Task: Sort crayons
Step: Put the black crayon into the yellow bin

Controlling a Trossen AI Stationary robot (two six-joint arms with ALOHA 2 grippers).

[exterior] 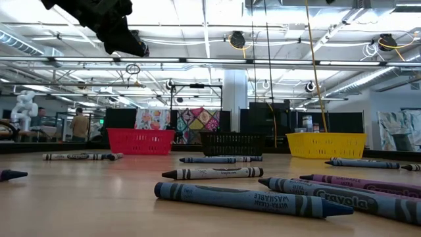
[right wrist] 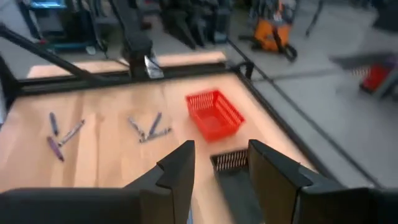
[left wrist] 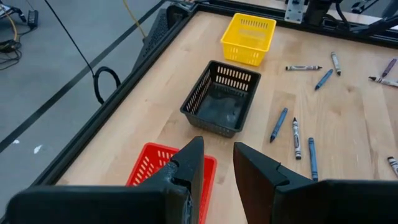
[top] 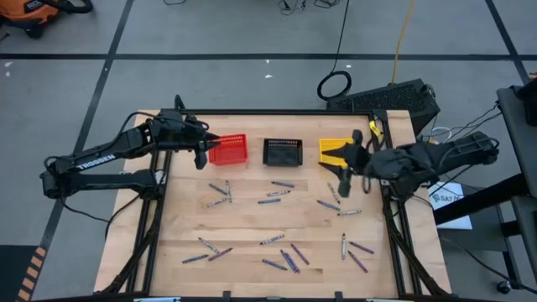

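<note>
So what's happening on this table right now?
A two-armed robot is set up to sort crayons, which lie scattered across the wooden table. Three baskets stand in a row at the far edge: red basket, black basket, yellow basket. The left gripper hangs open over the red basket and the right gripper open by the yellow one; neither holds a crayon. The black basket looks empty.

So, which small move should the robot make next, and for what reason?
Probably the right gripper, open and empty by the yellow basket, should swing toward the nearest crayons on the table and come down over one. All three baskets look empty and every crayon in view lies loose on the wood. The left gripper, also open and empty, hovers above the red basket.
</note>
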